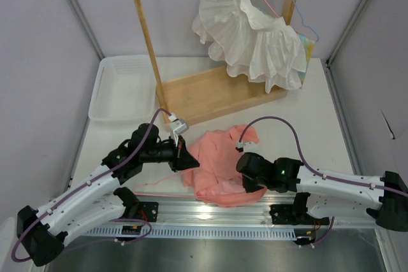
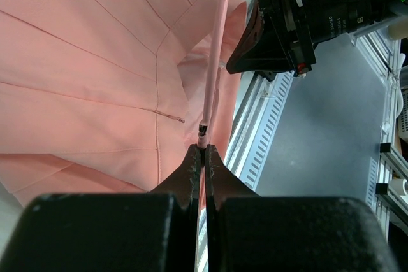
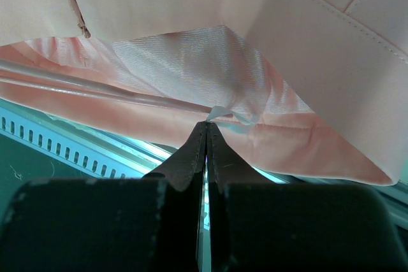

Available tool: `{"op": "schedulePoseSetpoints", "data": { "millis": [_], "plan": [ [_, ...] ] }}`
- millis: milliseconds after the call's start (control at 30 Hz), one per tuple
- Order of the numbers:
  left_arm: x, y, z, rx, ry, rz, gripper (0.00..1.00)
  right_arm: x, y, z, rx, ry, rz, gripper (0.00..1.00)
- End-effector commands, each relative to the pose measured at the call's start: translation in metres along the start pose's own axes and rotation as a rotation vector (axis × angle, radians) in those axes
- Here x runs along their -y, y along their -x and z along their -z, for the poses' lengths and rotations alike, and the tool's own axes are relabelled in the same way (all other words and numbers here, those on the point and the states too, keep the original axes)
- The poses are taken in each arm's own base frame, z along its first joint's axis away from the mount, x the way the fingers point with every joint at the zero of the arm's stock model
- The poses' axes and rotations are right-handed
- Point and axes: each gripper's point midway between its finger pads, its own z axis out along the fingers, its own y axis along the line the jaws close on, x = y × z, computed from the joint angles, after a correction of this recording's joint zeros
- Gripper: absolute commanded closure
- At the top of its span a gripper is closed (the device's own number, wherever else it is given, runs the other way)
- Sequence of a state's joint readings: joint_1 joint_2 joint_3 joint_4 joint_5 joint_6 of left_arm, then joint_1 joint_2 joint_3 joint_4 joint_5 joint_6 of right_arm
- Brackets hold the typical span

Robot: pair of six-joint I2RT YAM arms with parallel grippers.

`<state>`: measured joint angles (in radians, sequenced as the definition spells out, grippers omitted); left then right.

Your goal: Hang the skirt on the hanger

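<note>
As the left end effector (image 2: 203,148) clamps the hanger (image 2: 213,62) and the right end effector (image 3: 207,124) pinches the skirt (image 1: 217,170) near the table's front edge, threading seems in hand, needing the wire pushed inside.

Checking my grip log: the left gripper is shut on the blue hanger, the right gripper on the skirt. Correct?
No: the left gripper is shut on the pink hanger, as the left wrist view shows. The right gripper does pinch the skirt.

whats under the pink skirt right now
The hanger, a thin pink wire, lies over the skirt's open edge, not under it, its near end pinched in the left fingers. What lies beneath is hidden by cloth.
</note>
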<state>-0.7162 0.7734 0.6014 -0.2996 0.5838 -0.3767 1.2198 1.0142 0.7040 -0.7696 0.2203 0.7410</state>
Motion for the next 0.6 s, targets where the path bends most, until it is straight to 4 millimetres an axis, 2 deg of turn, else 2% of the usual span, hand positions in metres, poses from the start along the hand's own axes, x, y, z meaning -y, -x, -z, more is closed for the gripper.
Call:
{"op": "schedulePoseSetpoints", "data": {
  "millis": [0, 567],
  "plan": [
    [0.013, 0.01, -0.001, 0.024, -0.057, -0.024, 1.0, 0.002, 0.005, 0.002, 0.031, 0.001, -0.029, 0.99],
    [0.01, 0.021, -0.006, 0.104, -0.04, -0.005, 1.0, 0.002, 0.0, 0.001, 0.023, 0.019, -0.032, 0.99]
  ]
}}
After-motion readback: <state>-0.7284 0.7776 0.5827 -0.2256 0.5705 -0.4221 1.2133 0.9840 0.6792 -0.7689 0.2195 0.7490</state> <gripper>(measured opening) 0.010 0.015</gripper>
